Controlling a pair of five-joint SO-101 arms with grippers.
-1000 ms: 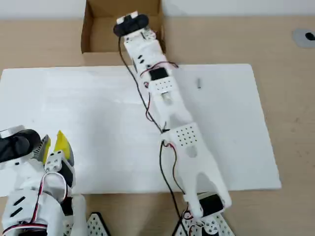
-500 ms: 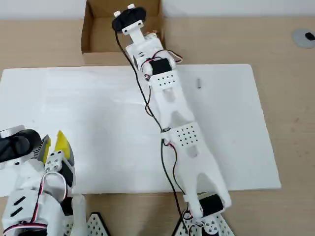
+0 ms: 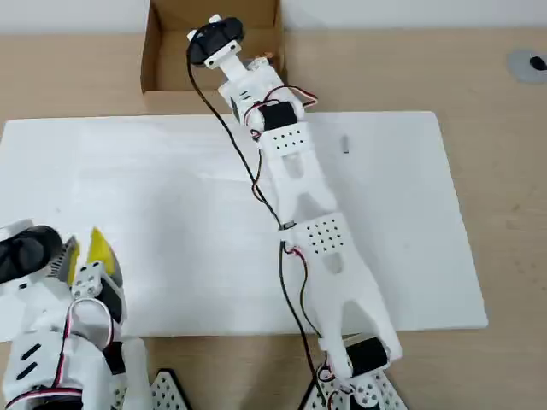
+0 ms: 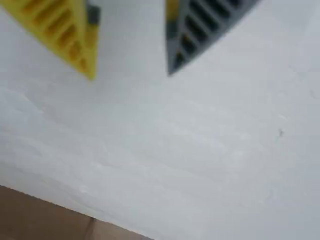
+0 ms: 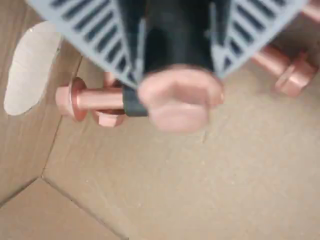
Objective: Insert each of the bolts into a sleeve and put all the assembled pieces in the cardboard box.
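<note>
The right arm stretches across the white sheet (image 3: 171,196) into the cardboard box (image 3: 150,51) at the table's far edge. Over the box floor (image 5: 200,190), my right gripper (image 5: 177,60) is shut on a black sleeve (image 5: 175,35) with a copper bolt head (image 5: 180,100) sticking out of it. Several other copper bolts lie on the floor behind it, one (image 5: 92,97) in a black sleeve and one (image 5: 285,70) at the side. My left gripper (image 3: 85,249) sits at the sheet's near left; its yellow fingers (image 4: 70,35) stand open over bare sheet.
A small grey piece (image 3: 345,145) lies on the sheet to the right of the right arm. A grey disc (image 3: 528,64) sits at the table's far right edge. Bare wooden table surrounds the sheet.
The right arm's wrist has swung a little to the left inside the box. The left arm has shifted slightly to the left.
</note>
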